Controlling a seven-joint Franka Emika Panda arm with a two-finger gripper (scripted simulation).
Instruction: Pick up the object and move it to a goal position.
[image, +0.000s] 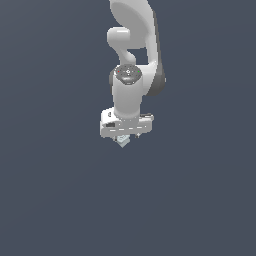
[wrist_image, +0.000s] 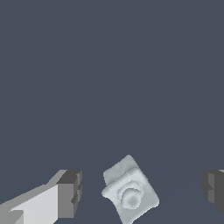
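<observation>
The object (wrist_image: 129, 190) is a small pale blue-grey block with a ring mark on its upper face. In the wrist view it lies between the two fingers, turned at an angle, with a clear gap on each side. My gripper (wrist_image: 142, 192) is open, with one dark fingertip (wrist_image: 70, 192) on one side of the block and the other at the frame edge. In the exterior view the white gripper (image: 127, 138) hangs from the arm straight over the object (image: 122, 141), which just peeks out below it.
The flat dark grey surface (image: 60, 200) stretches all around. The white arm (image: 132, 60) rises to the top of the exterior view. No other objects show.
</observation>
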